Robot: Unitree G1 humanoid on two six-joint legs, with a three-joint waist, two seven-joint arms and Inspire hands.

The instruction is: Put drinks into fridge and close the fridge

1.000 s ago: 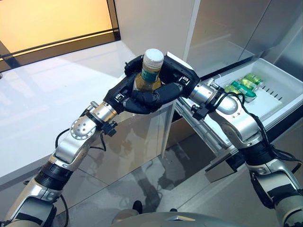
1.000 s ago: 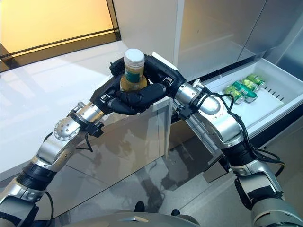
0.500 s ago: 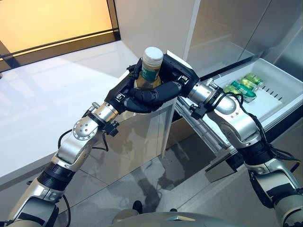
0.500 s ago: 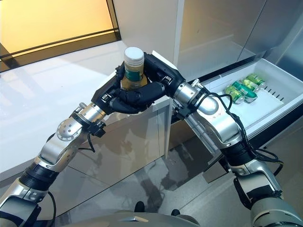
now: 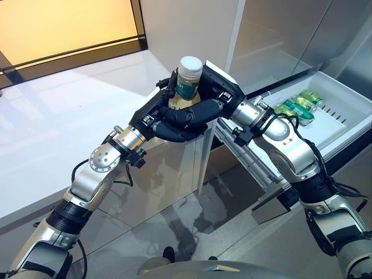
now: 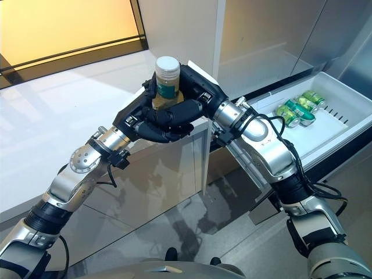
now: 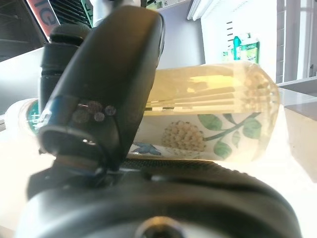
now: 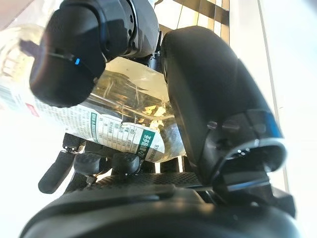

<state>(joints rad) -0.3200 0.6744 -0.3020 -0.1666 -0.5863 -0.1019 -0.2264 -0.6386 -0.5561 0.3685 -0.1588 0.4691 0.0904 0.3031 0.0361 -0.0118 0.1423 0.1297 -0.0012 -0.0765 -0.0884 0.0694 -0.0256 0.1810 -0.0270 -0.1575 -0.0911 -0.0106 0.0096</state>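
A clear bottle [image 5: 187,87] of pale yellow drink, with a white cap and a green label, stands upright above the corner of the white counter [image 5: 70,116]. Both hands clasp it. My left hand [image 5: 152,114] comes in from the lower left, and its thumb [image 7: 109,99] lies across the bottle [image 7: 213,124]. My right hand [image 5: 221,93] reaches in from the right, its fingers curled round the front of the bottle [image 8: 114,124]. The hands hide the bottle's lower half in the eye views.
An open white fridge drawer [image 5: 343,125] juts out at the right, with several green cans [image 5: 299,106] lying at its back. Grey fridge panels [image 5: 273,40] rise behind it. Below the hands are the glossy cabinet front [image 5: 174,168] and the tiled floor.
The bottle and both hands have shifted slightly up and to the right. My right hand has drawn in closer round the bottle.
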